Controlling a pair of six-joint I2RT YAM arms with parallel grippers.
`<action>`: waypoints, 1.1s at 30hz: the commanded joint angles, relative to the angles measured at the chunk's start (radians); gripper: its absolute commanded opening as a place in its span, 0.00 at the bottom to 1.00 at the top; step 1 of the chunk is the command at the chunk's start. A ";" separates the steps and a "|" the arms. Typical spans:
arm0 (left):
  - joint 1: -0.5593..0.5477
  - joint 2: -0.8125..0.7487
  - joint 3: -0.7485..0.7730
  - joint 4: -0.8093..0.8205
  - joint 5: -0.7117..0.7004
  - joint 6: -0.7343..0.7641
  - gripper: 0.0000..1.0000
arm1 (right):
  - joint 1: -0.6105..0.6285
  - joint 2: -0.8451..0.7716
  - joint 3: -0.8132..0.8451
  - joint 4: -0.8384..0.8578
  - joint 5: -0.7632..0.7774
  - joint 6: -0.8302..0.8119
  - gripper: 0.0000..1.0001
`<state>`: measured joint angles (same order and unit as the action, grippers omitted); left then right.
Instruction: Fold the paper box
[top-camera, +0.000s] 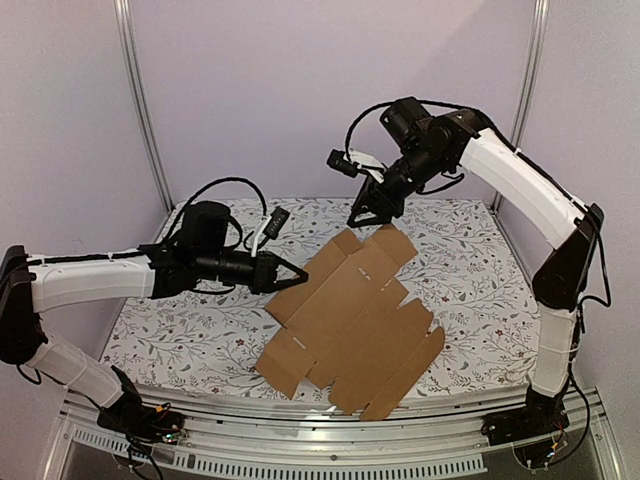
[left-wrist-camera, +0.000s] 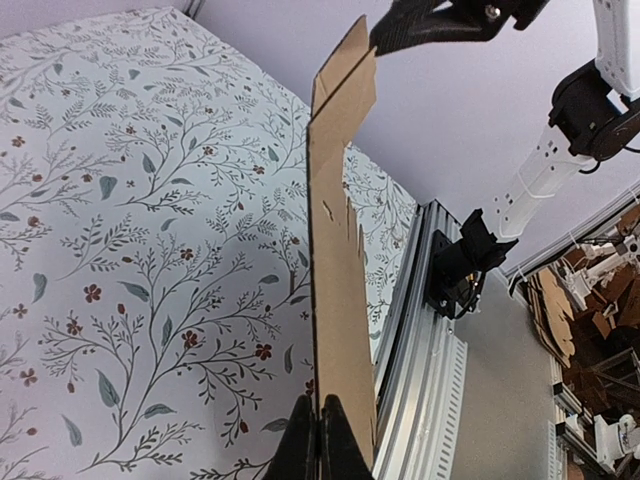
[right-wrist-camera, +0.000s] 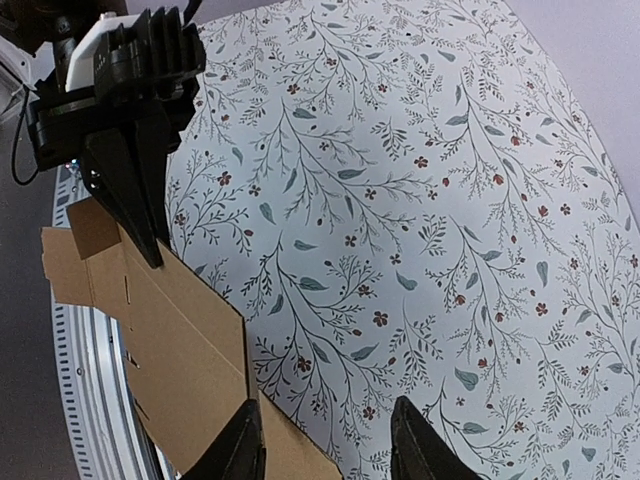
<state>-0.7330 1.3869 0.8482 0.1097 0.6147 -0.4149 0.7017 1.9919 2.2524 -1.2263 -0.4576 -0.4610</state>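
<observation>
The paper box is a flat brown die-cut sheet with tabs, held up in the air above the flowered table. My left gripper is shut on the sheet's left edge. In the left wrist view the fingers pinch the cardboard, seen almost edge-on. My right gripper hovers open over the sheet's far corner. In the right wrist view the right gripper has its jaws apart, with the cardboard reaching under the left finger and nothing gripped. The left gripper shows there too.
An aluminium rail runs along the table's near edge. Metal frame posts stand at the back corners against pale walls. The right arm's base sits on the rail. Spare cardboard pieces lie beyond the table.
</observation>
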 joint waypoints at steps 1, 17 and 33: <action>-0.018 -0.014 0.000 -0.049 0.002 0.027 0.00 | 0.019 0.004 -0.041 -0.047 -0.005 -0.085 0.42; -0.024 -0.039 -0.018 -0.017 0.042 0.052 0.00 | 0.067 0.044 -0.045 -0.081 -0.086 -0.128 0.45; -0.045 -0.027 -0.007 -0.082 0.019 0.137 0.00 | 0.031 -0.009 0.044 -0.077 -0.136 -0.079 0.47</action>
<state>-0.7467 1.3342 0.8249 0.1192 0.6376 -0.3317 0.7567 2.0495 2.2650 -1.3136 -0.5610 -0.5743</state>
